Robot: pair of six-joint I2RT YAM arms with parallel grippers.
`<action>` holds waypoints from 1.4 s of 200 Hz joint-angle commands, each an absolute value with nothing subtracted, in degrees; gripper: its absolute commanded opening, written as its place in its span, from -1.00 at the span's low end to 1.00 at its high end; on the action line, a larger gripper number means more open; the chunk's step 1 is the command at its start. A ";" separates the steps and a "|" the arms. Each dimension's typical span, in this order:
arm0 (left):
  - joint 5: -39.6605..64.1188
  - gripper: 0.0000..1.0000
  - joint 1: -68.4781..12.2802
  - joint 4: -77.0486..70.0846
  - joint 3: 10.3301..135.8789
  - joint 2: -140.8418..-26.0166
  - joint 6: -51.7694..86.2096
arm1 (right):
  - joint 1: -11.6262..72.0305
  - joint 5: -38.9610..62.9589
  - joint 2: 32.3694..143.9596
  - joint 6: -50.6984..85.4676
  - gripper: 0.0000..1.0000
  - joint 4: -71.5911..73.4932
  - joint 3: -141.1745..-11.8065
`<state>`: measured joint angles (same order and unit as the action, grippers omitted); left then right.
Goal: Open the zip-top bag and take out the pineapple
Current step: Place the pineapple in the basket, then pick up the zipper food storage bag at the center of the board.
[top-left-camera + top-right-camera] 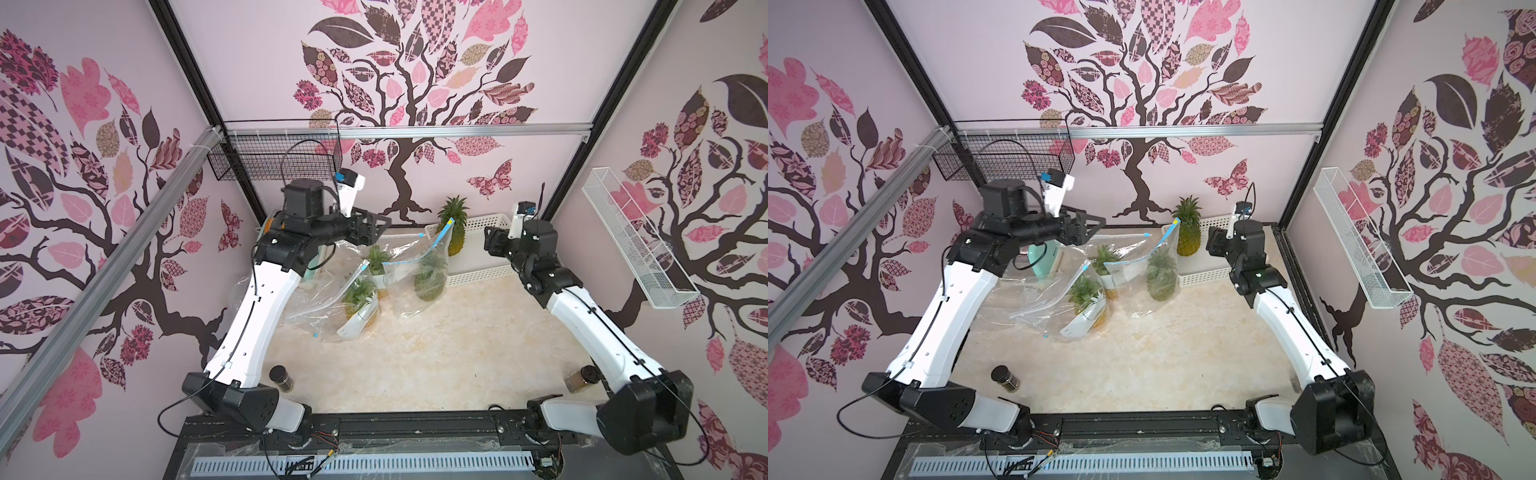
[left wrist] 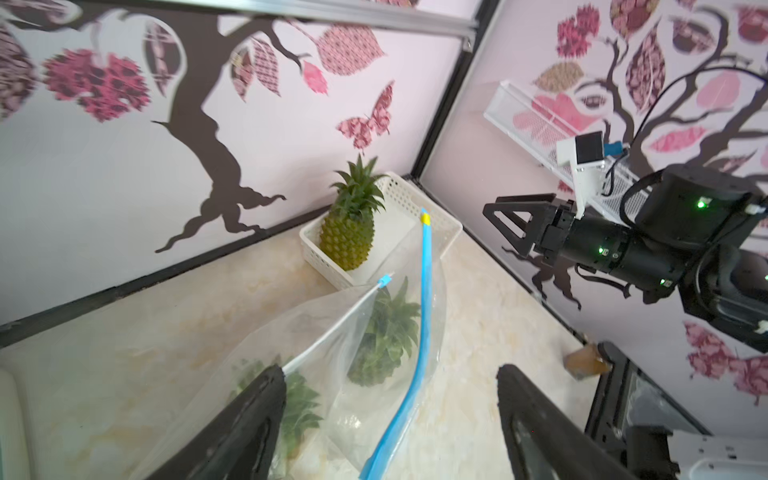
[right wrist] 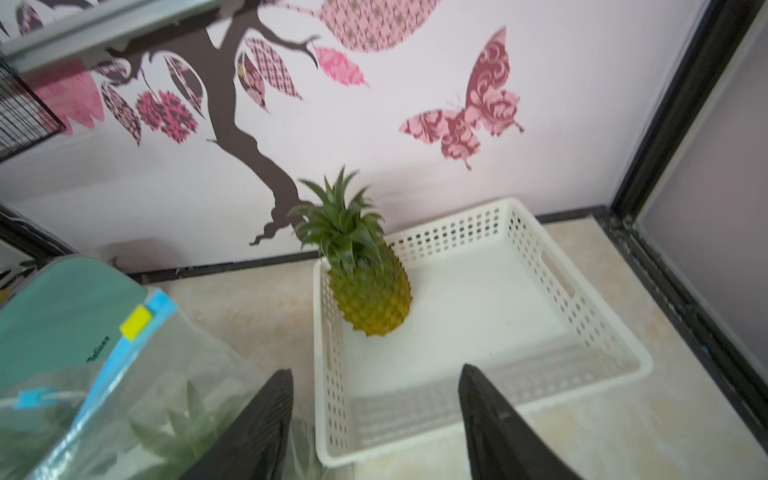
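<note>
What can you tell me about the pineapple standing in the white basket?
The pineapple looks whole: a bumpy, scaly body, yellow low down and greener higher, topped by a crown of stiff, pointed green leaves. It stands upright, outside any bag, in a corner of the white holed plastic basket by the back wall. Its base rests on the basket floor; its side leans against the basket wall.

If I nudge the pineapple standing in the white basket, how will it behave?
The pineapple stands upright on a narrow base, so it would probably tip. Lying down, its rounded body might roll until the basket wall stops it. Its bumpy skin likely grips well.
</note>
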<state>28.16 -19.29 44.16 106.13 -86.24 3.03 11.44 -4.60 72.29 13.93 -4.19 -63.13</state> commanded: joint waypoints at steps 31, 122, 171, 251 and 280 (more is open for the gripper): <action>14.54 0.66 -27.99 65.92 125.25 -99.86 -10.78 | 11.07 -3.49 68.63 13.62 0.99 -12.17 -63.46; 12.04 0.65 -35.75 71.69 136.90 -114.83 -14.12 | 9.21 -3.46 67.45 13.60 0.99 -12.50 -62.50; 8.33 0.63 -37.74 71.64 141.37 -121.19 -13.97 | 8.35 -1.81 66.07 13.68 0.99 -12.06 -61.52; 6.93 0.39 -39.46 64.05 141.31 -126.81 -12.22 | 8.37 -1.22 65.02 13.38 0.99 -12.28 -61.10; 5.76 0.05 -39.73 64.19 141.57 -128.47 -11.97 | 8.31 -0.98 65.34 13.29 0.99 -12.15 -60.82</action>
<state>6.52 -39.24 65.60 140.27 -126.82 -12.38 8.67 -1.61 65.60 13.72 -11.86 -61.30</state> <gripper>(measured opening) 0.585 0.995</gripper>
